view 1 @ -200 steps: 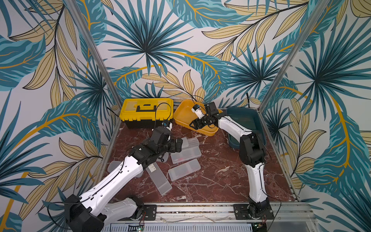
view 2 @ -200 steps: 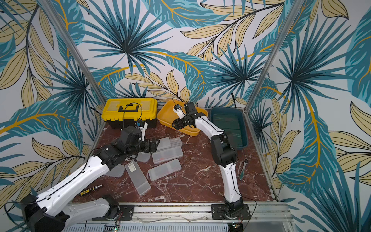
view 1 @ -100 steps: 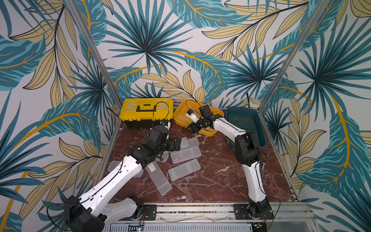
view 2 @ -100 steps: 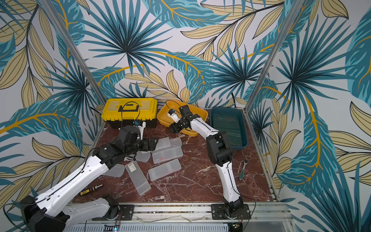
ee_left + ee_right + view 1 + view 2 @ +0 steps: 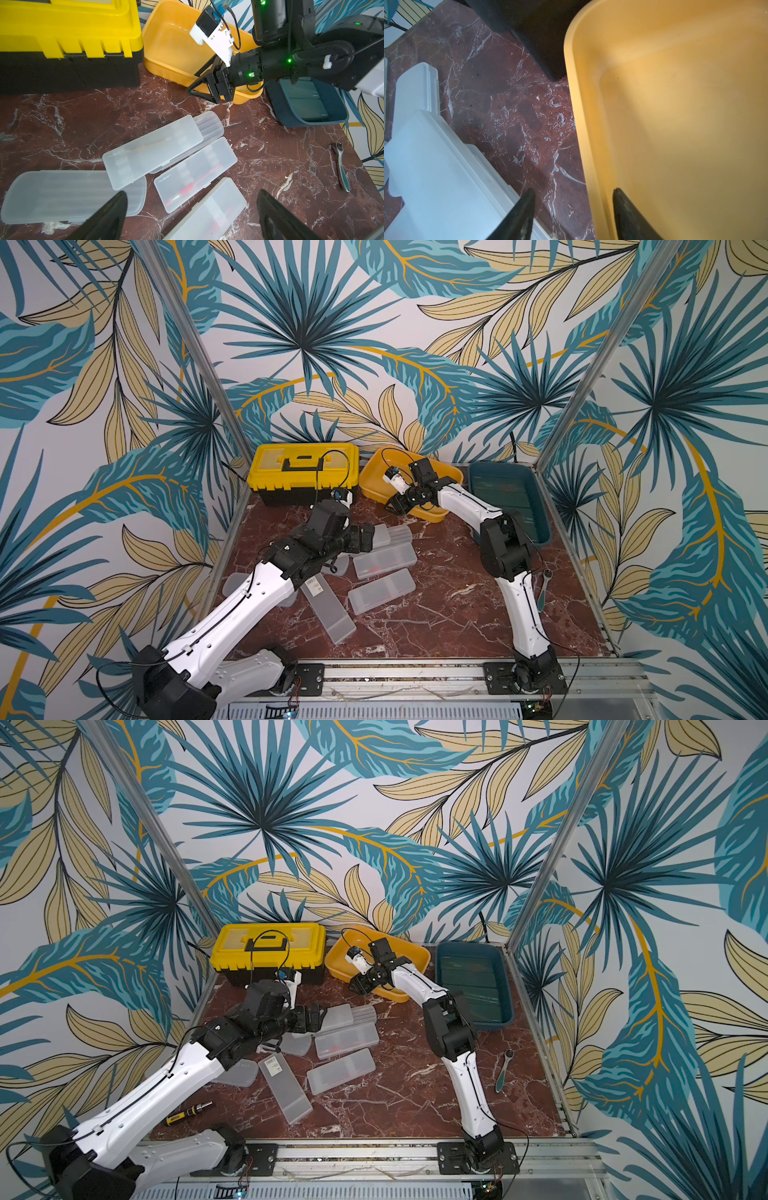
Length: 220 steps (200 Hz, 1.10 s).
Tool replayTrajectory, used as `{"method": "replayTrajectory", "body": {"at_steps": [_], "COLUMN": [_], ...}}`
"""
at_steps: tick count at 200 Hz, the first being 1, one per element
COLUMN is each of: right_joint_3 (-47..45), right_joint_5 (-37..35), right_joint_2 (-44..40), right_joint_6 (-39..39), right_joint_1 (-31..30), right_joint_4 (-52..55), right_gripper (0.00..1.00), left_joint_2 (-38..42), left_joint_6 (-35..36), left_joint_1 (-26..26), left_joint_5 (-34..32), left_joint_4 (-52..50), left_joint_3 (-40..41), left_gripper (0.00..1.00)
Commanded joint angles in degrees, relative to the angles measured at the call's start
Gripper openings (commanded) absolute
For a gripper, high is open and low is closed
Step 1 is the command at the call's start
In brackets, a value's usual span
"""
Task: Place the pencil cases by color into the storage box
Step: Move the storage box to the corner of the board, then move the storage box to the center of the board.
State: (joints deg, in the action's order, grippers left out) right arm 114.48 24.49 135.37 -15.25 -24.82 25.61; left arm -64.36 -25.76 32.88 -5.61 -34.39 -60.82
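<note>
In a top view my right gripper [image 5: 395, 509] has slid across the tray [image 5: 372, 477] to its near rim; left wrist: my left gripper [image 5: 192, 191] hangs wide apart over white cases [image 5: 151, 149] on the table [image 5: 83, 116]; right wrist: narrowing jaws, not yet closed, straddle that rim, probably to shift it.

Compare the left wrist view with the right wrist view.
Left wrist only: the blue bin holding green cases, and the ratchet.
Right wrist only: the yellow bin rim lying between the fingers of the right gripper, one finger inside and one outside.
Both: that yellow bin, frosted cases and the marble table.
</note>
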Motion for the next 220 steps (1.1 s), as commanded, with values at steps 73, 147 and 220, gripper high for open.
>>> {"method": "replayTrajectory", "body": {"at_steps": [73, 147, 220], "right_joint_3": [6.3, 4.7, -4.0], "right_joint_5": [-6.5, -8.7, -9.3], "right_joint_2": [4.7, 4.1, -1.2], "right_joint_6": [-4.7, -6.9, -8.7], "right_joint_1": [-1.4, -2.0, -2.9], "right_joint_4": [9.0, 9.1, 5.1], "right_gripper": [0.47, 0.26, 0.20], "left_joint_2": [3.3, 4.1, 5.0], "left_joint_6": [0.7, 1.3, 1.5], "left_joint_1": [-0.5, -0.5, -1.0], "left_joint_5": [-0.3, -0.4, -0.2], "left_joint_4": [-0.2, -0.1, 0.4], "left_joint_3": [-2.4, -2.3, -2.0], "left_gripper": [0.98, 0.98, 0.98]}}
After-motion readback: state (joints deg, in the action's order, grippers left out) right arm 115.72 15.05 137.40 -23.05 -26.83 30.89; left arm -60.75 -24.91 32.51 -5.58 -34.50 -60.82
